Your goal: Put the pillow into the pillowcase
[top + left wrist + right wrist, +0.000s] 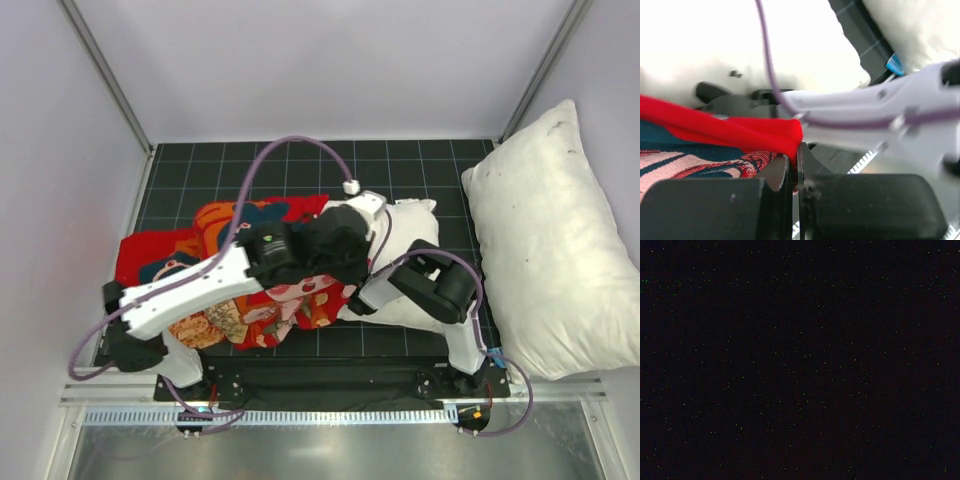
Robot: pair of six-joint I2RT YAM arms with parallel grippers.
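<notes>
My left pincer [796, 154] pinches the pillowcase [715, 131] at its red edge, with the pillow [740, 45] just beyond it. My right pincer is hidden, so I cannot tell its state.

The pillowcase [160, 250] is bright red, printed with orange, teal and pink figures. The pillow [410, 225], at 3 o'clock of it, is plain white. The larger pillow [555, 240], further toward 3 o'clock, is white with dark specks. The mat [420, 165] is black with a pale grid.
</notes>
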